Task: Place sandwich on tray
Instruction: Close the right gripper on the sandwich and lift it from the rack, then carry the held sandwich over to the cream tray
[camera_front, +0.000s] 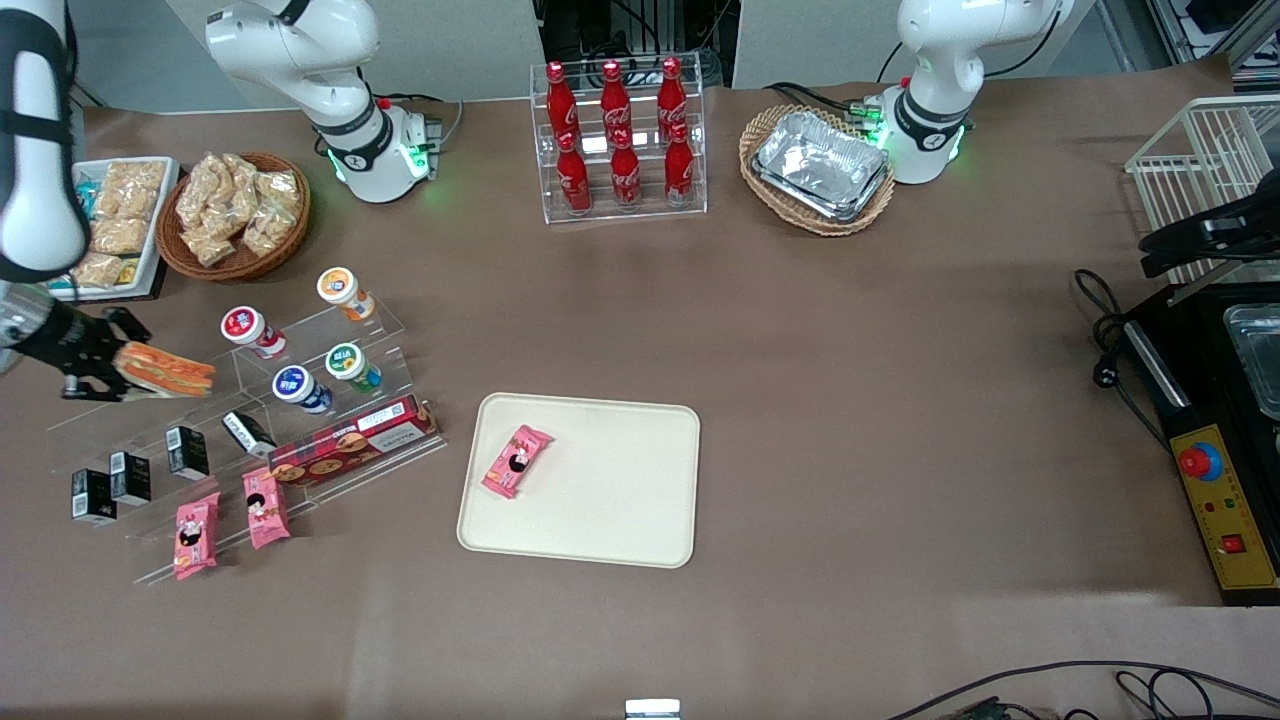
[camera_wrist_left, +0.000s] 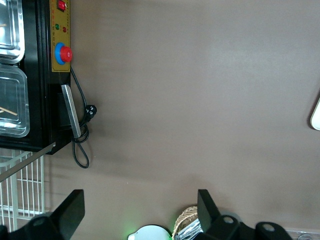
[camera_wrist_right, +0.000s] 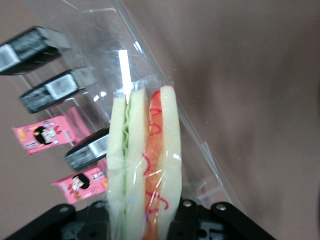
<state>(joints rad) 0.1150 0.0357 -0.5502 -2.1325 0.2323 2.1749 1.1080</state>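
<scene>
My right gripper (camera_front: 112, 372) is shut on the clear-wrapped sandwich (camera_front: 165, 370) and holds it in the air above the clear acrylic step rack (camera_front: 200, 420), at the working arm's end of the table. In the right wrist view the sandwich (camera_wrist_right: 146, 165) stands on edge between the black fingers (camera_wrist_right: 187, 220), white bread with green and orange-red filling. The cream tray (camera_front: 600, 500) lies flat mid-table, well apart from the gripper, toward the parked arm. A pink snack packet (camera_front: 516, 461) lies on the tray.
The rack holds small cups (camera_front: 300, 388), black boxes (camera_front: 187, 450), a long red box (camera_front: 352, 440) and pink packets (camera_front: 265, 507). A snack basket (camera_front: 235, 213), cola bottle rack (camera_front: 622, 140), foil-tray basket (camera_front: 818, 168) and black machine (camera_front: 1215, 440) stand around.
</scene>
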